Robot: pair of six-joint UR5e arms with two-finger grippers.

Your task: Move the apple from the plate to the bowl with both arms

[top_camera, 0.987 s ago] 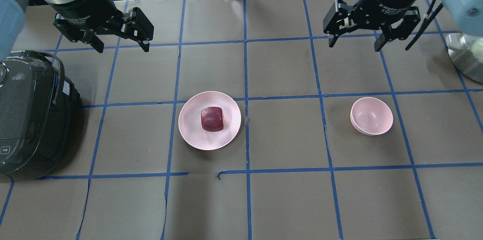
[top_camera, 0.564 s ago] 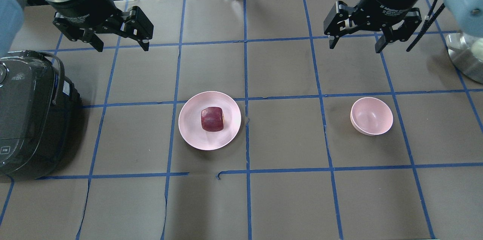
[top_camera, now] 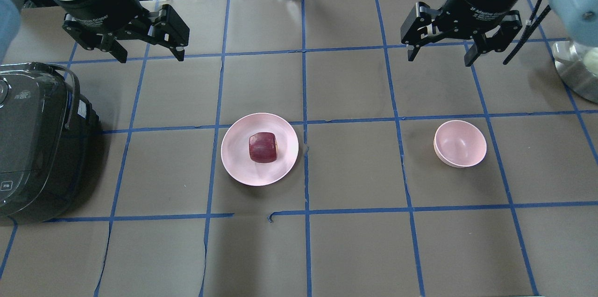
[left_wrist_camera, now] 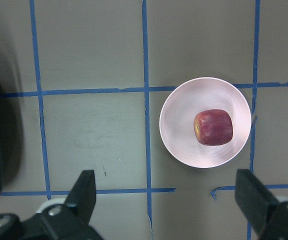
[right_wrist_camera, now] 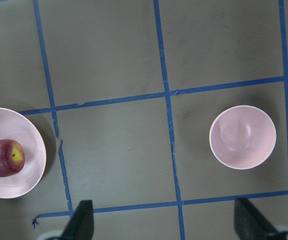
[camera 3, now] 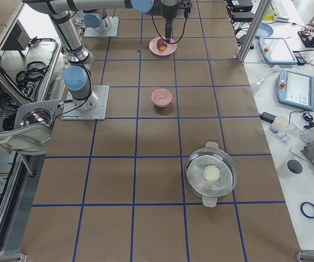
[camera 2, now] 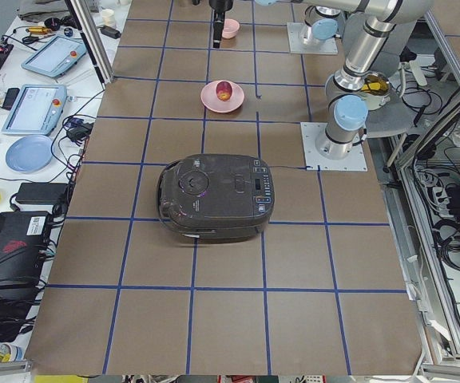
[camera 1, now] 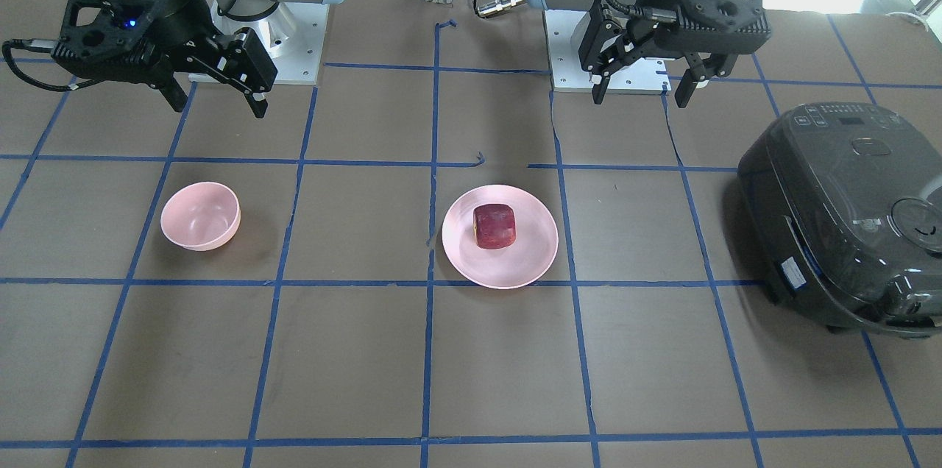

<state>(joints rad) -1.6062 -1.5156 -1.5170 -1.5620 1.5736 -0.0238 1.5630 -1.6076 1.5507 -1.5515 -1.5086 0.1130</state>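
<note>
The dark red apple [top_camera: 262, 147] lies on the wide pink plate [top_camera: 233, 157] near the table's middle; it also shows in the front view [camera 1: 494, 226] and the left wrist view [left_wrist_camera: 213, 127]. The small deep pink bowl [top_camera: 459, 143] stands empty to the right, apart from the plate, and shows in the right wrist view [right_wrist_camera: 242, 136]. My left gripper [top_camera: 149, 56] is open and empty, high at the back left. My right gripper [top_camera: 439, 58] is open and empty, high at the back right, behind the bowl.
A black rice cooker [top_camera: 32, 143] sits at the left edge of the table. A steel pot [top_camera: 577, 70] with a glass lid stands at the right edge. Cables and devices lie beyond the table's far edge. Blue tape lines grid the brown table.
Both grippers have held still. The apple, plate and bowl have not moved.
</note>
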